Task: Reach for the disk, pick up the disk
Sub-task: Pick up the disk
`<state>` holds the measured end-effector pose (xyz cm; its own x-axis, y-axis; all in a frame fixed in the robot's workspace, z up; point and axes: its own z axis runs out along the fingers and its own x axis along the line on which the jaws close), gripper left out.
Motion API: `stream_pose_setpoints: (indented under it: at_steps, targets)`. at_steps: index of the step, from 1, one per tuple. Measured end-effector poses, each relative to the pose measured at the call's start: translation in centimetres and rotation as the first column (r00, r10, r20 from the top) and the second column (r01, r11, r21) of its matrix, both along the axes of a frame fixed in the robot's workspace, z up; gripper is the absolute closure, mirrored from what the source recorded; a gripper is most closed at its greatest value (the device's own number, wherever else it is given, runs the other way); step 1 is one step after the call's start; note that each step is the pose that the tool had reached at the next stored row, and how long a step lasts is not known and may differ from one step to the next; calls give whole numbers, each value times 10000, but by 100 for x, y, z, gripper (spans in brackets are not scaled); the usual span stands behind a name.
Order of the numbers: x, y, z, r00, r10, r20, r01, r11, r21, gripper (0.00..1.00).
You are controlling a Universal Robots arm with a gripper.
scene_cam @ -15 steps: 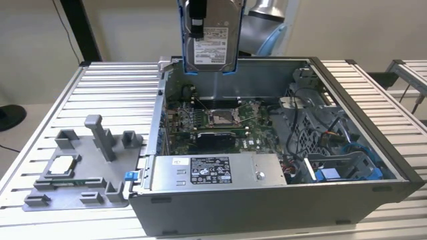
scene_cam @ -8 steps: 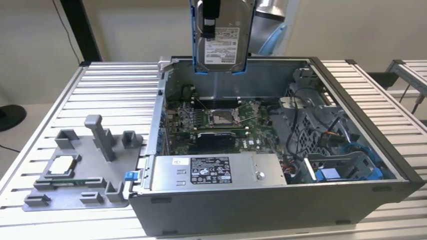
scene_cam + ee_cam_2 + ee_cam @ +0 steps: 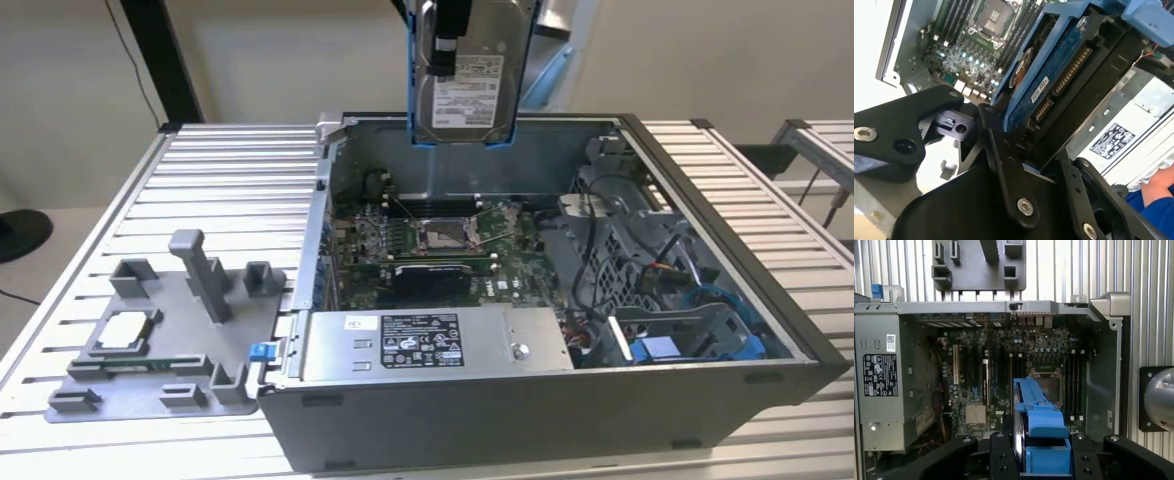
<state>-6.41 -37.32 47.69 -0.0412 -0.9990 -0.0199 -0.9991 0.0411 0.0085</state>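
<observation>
Exterior view has the disk (image 3: 465, 90), a flat rectangular silver metal hard drive with a white barcode label and a blue plastic bracket round its edges, hanging upright in the air over the back of the open grey metal computer case (image 3: 561, 400), above the green motherboard (image 3: 400, 235). The black gripper (image 3: 445, 50) comes onto it from above. In the first wrist view its black fingers (image 3: 1004, 460) stand on either side of the blue bracket and look pressed against it, so I judge the gripper clamped on the disk, with the grasp made and the lift under way.

The hold is on plastic, which can flex, so firm, even pressure on both sides matters more than speed. A straight vertical lift suits best, because the disk's lower edge lies close to the rim of the case's rear wall in the exterior view and a sideways drift could catch it. The second wrist view shows the connector edge of the disk (image 3: 1054, 75) bare, and it should touch nothing.

The grey plastic fixture (image 3: 147, 340) lies on the ribbed aluminium table (image 3: 227, 170) at the exterior view's left, well apart from the disk
</observation>
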Motion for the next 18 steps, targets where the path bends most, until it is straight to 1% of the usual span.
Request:
stream_pose_setpoints:
  at_steps: [10, 11, 12, 18]
  targets:
    - [339, 0, 1, 10000, 0, -1, 0, 10000, -1, 100]
    - [416, 0, 0, 10000, 1, 0, -1, 10000, 0, 100]
    - [519, 0, 0, 10000, 1, 0, -1, 10000, 0, 100]
    - [718, 1, 0, 10000, 0, 0, 0, 10000, 0, 100]
